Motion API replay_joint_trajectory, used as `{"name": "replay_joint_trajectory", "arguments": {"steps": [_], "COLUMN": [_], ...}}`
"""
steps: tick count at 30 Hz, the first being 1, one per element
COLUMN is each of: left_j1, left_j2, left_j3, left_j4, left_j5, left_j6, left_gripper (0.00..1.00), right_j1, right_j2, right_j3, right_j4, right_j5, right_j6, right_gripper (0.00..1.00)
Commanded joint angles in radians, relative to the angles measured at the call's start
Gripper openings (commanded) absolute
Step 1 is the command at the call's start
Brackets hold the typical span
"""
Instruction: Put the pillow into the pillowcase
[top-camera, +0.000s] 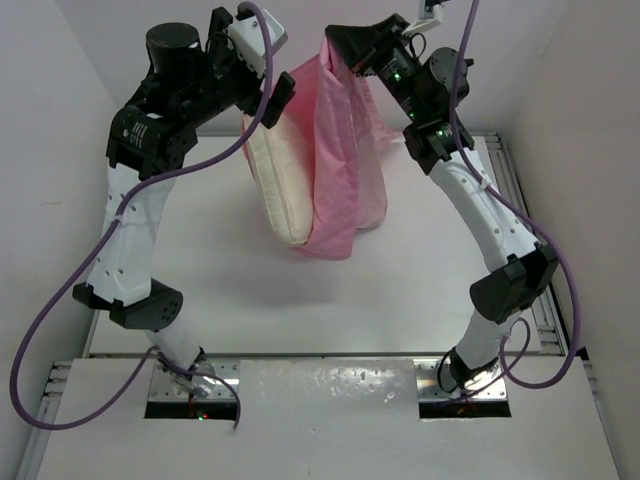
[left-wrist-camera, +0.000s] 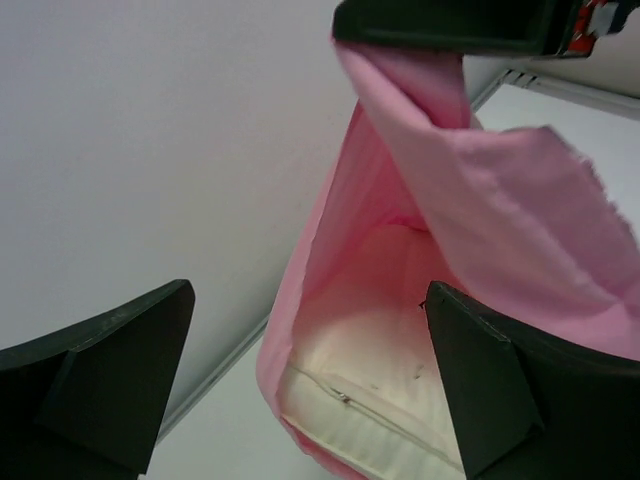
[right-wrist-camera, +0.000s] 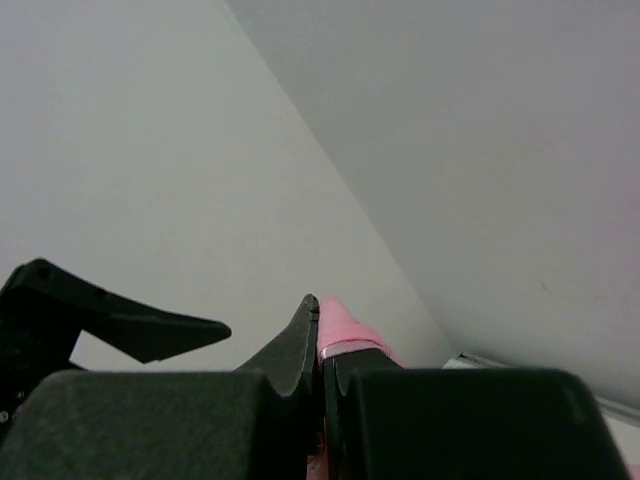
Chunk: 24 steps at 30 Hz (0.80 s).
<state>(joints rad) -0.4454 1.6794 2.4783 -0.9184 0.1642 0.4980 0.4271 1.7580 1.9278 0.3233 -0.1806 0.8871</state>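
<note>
Hanging: the pillowcase (top-camera: 345, 170) dangles over the tabletop (top-camera: 330, 310) toward its 12 o'clock side, pinched at its top edge. We cannot tell whether its lower end touches the surface.
Pillow: the pillow (top-camera: 272, 185) sits partly inside the pillowcase. In the top view its cream side bulges out at the bundle's 9 o'clock. From the left wrist we see its zipped seam low in the pink mouth, at 6 o'clock.
Right jaws: together, clamped on a pink fold of the pillowcase at the bundle's 12 o'clock.
Left jaws: wide apart with nothing between them that we can see gripped. They are at the bundle's 11 o'clock, looking down into the open mouth.
In the way: a loose pink flap (left-wrist-camera: 520, 200) falls from the right jaws across the 3 o'clock side of the mouth and passes behind one of the left jaws. We cannot tell if they touch.
Around: purple cables (top-camera: 60, 330) loop off both arms. A metal rail (top-camera: 512, 190) runs along the tabletop's 3 o'clock edge. White walls (top-camera: 50, 100) close in at 9, 12 and 3 o'clock. Base plates (top-camera: 190, 395) sit at 6 o'clock.
</note>
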Motion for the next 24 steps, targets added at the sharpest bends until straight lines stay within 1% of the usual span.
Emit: {"name": "replay_joint_trajectory", "arguments": {"steps": [1, 2, 5, 9, 11, 15, 16, 18, 19, 20, 21, 23, 24], "left_j1": [-0.001, 0.001, 0.005, 0.007, 0.01, 0.019, 0.011, 0.004, 0.002, 0.002, 0.001, -0.006, -0.007], "left_j2": [0.023, 0.04, 0.072, 0.108, 0.132, 0.169, 0.18, 0.19, 0.198, 0.201, 0.201, 0.192, 0.183], "left_j3": [0.033, 0.03, 0.021, -0.031, -0.065, -0.076, -0.078, -0.096, -0.105, -0.113, -0.125, -0.163, -0.18], "left_j4": [0.049, 0.055, 0.084, 0.153, 0.188, 0.269, 0.282, 0.317, 0.322, 0.326, 0.326, 0.322, 0.319], "left_j5": [0.096, 0.118, 0.28, 0.363, 0.366, 0.42, 0.411, 0.347, 0.339, 0.343, 0.348, 0.374, 0.371], "left_j6": [-0.021, -0.027, -0.053, -0.125, -0.151, -0.213, -0.217, -0.242, -0.243, -0.243, -0.246, -0.245, -0.253], "left_gripper": [1.0, 1.0, 1.0, 1.0, 1.0, 1.0, 1.0, 0.99, 0.93, 0.82, 0.59, 0.29, 0.03], "right_j1": [-0.002, 0.007, 0.025, 0.035, 0.039, 0.047, 0.05, 0.053, 0.055, 0.059, 0.056, 0.056, 0.055], "right_j2": [-0.002, 0.003, 0.018, -0.021, -0.041, -0.054, -0.054, -0.057, -0.057, -0.057, -0.057, -0.057, -0.055], "right_j3": [0.069, 0.077, 0.097, 0.025, -0.009, -0.024, -0.024, -0.026, -0.03, -0.032, -0.035, -0.033, -0.035], "right_j4": [0.092, 0.071, -0.004, -0.012, -0.01, -0.021, -0.03, -0.033, -0.032, -0.032, -0.032, -0.039, -0.041], "right_j5": [-0.084, -0.106, -0.157, -0.146, -0.142, -0.151, -0.155, -0.166, -0.169, -0.169, -0.172, -0.172, -0.171], "right_j6": [-0.031, -0.045, -0.103, -0.131, -0.132, -0.139, -0.137, -0.129, -0.126, -0.119, -0.117, -0.116, -0.114], "right_gripper": [0.0, 0.0, 0.0, 0.0, 0.0, 0.0, 0.0, 0.0, 0.0, 0.0, 0.0, 0.0, 0.0]}}
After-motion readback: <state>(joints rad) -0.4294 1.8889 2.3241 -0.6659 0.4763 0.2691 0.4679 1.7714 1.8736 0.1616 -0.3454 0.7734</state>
